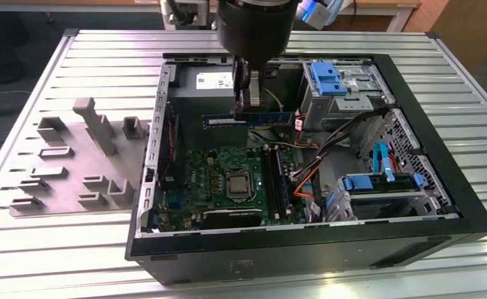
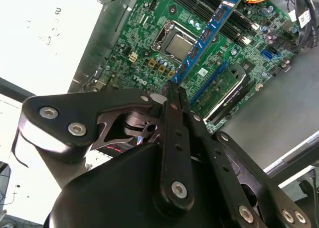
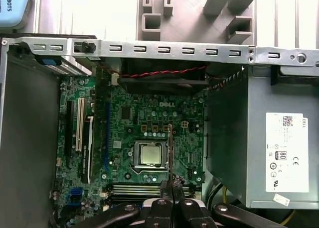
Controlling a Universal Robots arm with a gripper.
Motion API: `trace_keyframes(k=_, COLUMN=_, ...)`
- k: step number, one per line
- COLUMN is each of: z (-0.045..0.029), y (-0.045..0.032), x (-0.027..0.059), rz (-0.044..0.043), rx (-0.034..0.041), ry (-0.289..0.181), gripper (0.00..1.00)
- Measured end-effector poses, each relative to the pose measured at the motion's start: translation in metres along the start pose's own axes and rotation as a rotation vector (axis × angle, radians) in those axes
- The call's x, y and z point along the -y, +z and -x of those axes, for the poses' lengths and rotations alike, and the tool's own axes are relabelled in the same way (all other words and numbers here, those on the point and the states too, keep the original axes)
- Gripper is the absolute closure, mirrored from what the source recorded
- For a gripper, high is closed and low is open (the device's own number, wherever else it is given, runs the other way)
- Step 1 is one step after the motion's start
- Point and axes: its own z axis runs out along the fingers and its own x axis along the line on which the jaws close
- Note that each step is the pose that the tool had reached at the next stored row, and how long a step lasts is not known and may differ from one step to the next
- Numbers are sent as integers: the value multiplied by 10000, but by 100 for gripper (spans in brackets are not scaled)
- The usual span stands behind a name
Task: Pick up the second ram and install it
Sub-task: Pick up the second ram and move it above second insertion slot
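**Ext view:** arm drops in from 12 o'clock into the open PC case (image 1: pixel 310 252), which sits on a slatted table (image 1: pixel 52 68). The gripper (image 1: pixel 248 111) is pinched on the second ram (image 1: pixel 273 117) at approx mid-length. The stick is level and on edge, its long axis running 9-to-3. The PSU (image 1: pixel 202 81) is at its 12 and the motherboard (image 1: pixel 218 180) at its 6. The CPU (image 1: pixel 238 184) is near the board's centre, w/ the ram slots (image 1: pixel 278 180) at the CPU's 3. The slots run 12-to-6, i.e. crosswise to the stick. A grey fixture tray (image 1: pixel 81 159) lies at the case's 9, outside it.

**Second wrist view:** gripper (image 2: pixel 172 86) is clamped tight on the second ram (image 2: pixel 204 34). The blue stick w/ dark chips reaches away from the fingers, over the motherboard (image 2: pixel 144 49). It passes just beside the CPU (image 2: pixel 177 46) and crosses the ram slots (image 2: pixel 199 6). Can't tell its height above the board.

**First wrist view:** gripper (image 3: pixel 170 185) holds the second ram (image 3: pixel 170 148) edge-on, a thin line beside the CPU (image 3: pixel 149 154). The fixture tray (image 3: pixel 199 19) is beyond the case wall (image 3: pixel 149 48).
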Motion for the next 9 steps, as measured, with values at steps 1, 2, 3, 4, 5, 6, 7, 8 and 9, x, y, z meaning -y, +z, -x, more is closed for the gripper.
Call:
trace_keyframes(k=1, z=-3, y=23, x=1, rz=-1, rx=1, ry=0, gripper=88)
trace_keyframes(k=2, z=-5, y=36, x=2, rz=-1, rx=1, ry=0, gripper=88)
trace_keyframes(k=3, z=-8, y=56, x=3, rz=0, rx=1, ry=0, gripper=88)
trace_keyframes(k=4, z=-10, y=74, x=4, rz=-1, rx=1, ry=0, gripper=88)
trace_keyframes(k=5, z=-13, y=92, x=5, rz=-1, rx=1, ry=0, gripper=88)
trace_keyframes(k=6, z=-15, y=110, x=6, rz=-1, rx=1, ry=1, gripper=88)
trace_keyframes(k=7, z=-16, y=127, x=7, rz=0, rx=1, ry=1, gripper=88)
trace_keyframes(k=8, z=-18, y=145, x=9, rz=-1, rx=1, ry=0, gripper=88)
trace_keyframes(k=9, z=-20, y=163, x=10, rz=-1, rx=1, ry=0, gripper=88)
